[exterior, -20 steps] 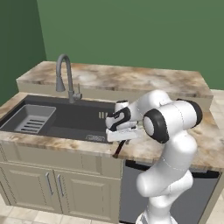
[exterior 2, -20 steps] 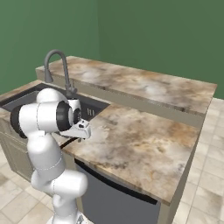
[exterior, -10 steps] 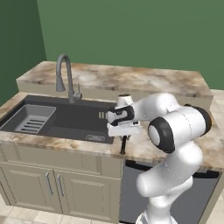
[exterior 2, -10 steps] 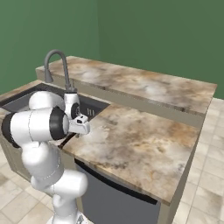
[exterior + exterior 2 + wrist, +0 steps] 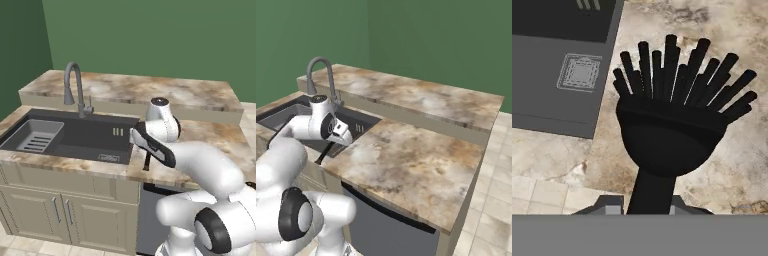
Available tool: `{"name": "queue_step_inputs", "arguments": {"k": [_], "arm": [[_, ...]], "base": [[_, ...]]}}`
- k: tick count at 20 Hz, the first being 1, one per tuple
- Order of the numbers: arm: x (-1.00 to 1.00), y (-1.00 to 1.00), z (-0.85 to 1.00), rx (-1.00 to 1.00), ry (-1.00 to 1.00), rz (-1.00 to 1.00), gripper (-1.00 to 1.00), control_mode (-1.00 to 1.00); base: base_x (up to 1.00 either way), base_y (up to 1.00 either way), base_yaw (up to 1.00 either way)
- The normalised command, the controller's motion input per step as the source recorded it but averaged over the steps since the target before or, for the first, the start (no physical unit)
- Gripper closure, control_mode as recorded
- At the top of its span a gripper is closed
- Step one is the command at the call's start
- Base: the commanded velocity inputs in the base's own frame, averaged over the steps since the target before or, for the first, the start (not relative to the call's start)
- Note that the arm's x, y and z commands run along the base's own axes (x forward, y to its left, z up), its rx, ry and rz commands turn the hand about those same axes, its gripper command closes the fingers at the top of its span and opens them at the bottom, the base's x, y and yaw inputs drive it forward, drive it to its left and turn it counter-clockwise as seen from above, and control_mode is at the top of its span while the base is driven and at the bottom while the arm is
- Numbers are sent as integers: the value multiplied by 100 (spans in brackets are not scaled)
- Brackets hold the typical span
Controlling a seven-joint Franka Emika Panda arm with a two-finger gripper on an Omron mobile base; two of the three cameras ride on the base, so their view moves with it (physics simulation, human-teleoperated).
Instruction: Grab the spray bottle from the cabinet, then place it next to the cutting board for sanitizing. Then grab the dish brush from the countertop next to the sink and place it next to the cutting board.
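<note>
- Dish brush (image 5: 669,125) fills the centre of the hand view, black bristles fanned toward the top of the frame, its handle running down between the gripper (image 5: 647,204) tips, which are closed on it.
- Marbled beige-and-brown countertop (image 5: 421,150) spreads across the middle of the right base view, with a raised back ledge (image 5: 421,97) of the same stone behind it and a flat green wall (image 5: 446,40) across the top of the frame.
- Left base view shows the brush as a thin dark stick (image 5: 147,161) standing near upright just right of the sink (image 5: 75,137), at centre frame, its lower end at the counter's front strip beneath the white hand.
- Left base view also takes in beige lower cabinet doors (image 5: 50,210) with metal handles at lower left; the right base view gives instead a dark appliance front (image 5: 386,227) under the counter and pale floor tiles (image 5: 491,200) at right.
- Hand view alone brings the bristles close, above bare stone, with the sink's dark edge and a square drain plate (image 5: 579,72) at upper left.
- Sink basin holds a pale ribbed tray (image 5: 36,137) at its left end; the grey gooseneck faucet (image 5: 72,87) rises behind it.
</note>
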Motion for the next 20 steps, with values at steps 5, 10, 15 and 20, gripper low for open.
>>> {"name": "queue_step_inputs", "arguments": {"k": [5, 10, 15, 20], "arm": [[-57, 0, 74, 1, -65, -12, 100, -100], [-49, 0, 68, 5, -64, -11, 100, -100], [-51, -6, 59, 11, -53, -11, 100, -100], [-52, -29, 43, 12, -37, -6, 100, -100]], "base": [[0, 0, 0], [0, 0, 0], [0, 0, 0], [0, 0, 0]]}}
